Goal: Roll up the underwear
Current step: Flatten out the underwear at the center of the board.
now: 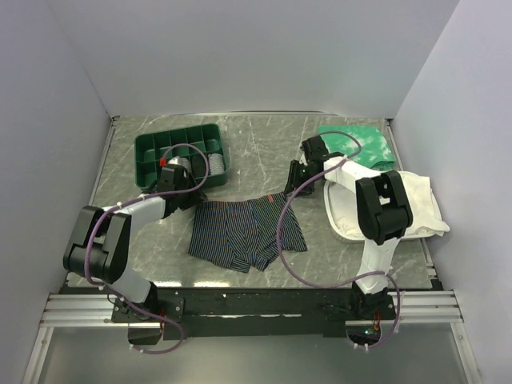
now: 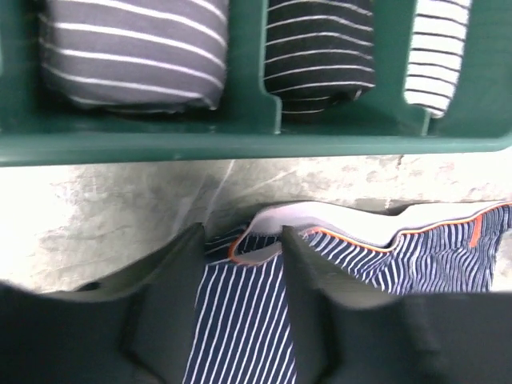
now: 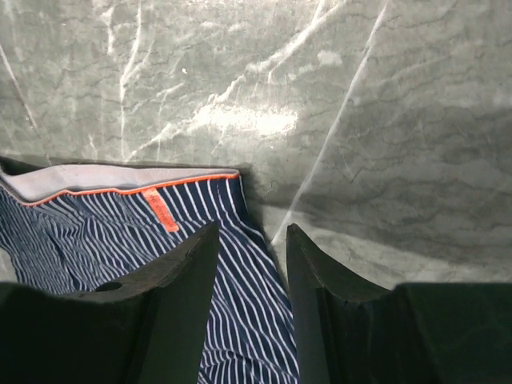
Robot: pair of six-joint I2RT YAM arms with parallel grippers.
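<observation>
Underwear is observed lying spread flat on the marbled grey surface, near the middle, waistband towards the far side, legs towards the arm bases. No roll is seen in it.

Left gripper is positioned at the far-left corner of the garment. Jaws are parted, with the grey, orange-piped waistband edge and striped fabric seen in the gap. The edge is lifted slightly there; whether the fingers touch it cannot be told.

Right gripper is positioned at the far-right corner. Jaws are parted, not clamped, with the side edge of the fabric seen in the gap. An orange tag is noted just below the waistband.

Green tray is located just beyond the left gripper; three rolled striped garments are seen in separate compartments.

A green-and-white cloth lies at the far right. A white cloth lies at the right, under the right arm.
</observation>
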